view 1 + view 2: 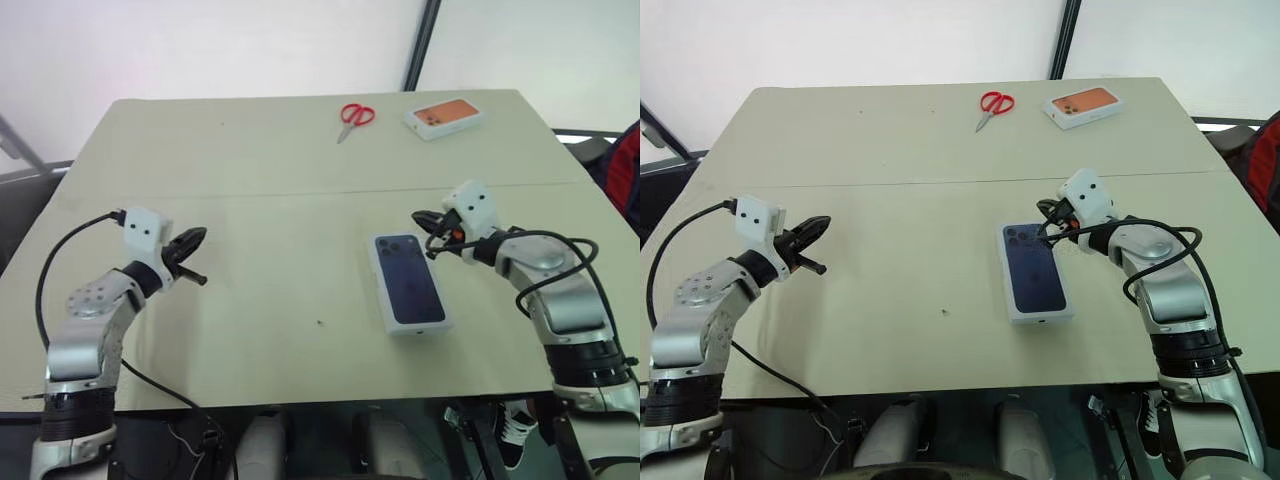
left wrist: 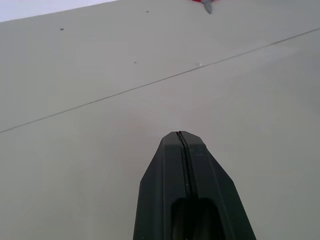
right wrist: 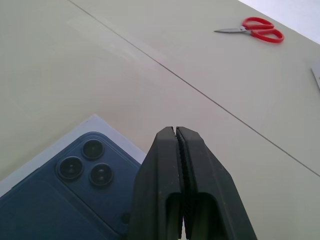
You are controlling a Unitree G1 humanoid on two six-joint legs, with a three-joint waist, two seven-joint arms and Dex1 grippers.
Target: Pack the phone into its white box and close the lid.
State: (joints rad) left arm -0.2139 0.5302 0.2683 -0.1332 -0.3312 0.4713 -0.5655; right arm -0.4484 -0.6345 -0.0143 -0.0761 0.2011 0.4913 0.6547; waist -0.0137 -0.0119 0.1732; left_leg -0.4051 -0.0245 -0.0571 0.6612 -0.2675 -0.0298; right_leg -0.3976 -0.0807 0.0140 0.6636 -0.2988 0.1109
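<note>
Both grippers pinched shut, empty: left gripper point(image 1: 196, 238) parked aside; right gripper point(image 3: 176, 131) poised over lid point(image 1: 1034, 272), seemingly seated on its box already.

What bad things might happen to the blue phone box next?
1. The right gripper is shut and sits right beside the lid, near its camera corner. Shut fingers may only push the lid across the table instead of lifting it.
2. The lid lies toward the table's near edge, so a hard shove could slide it off.
3. The left gripper hangs far away, also shut, so it probably cannot steady anything.
</note>
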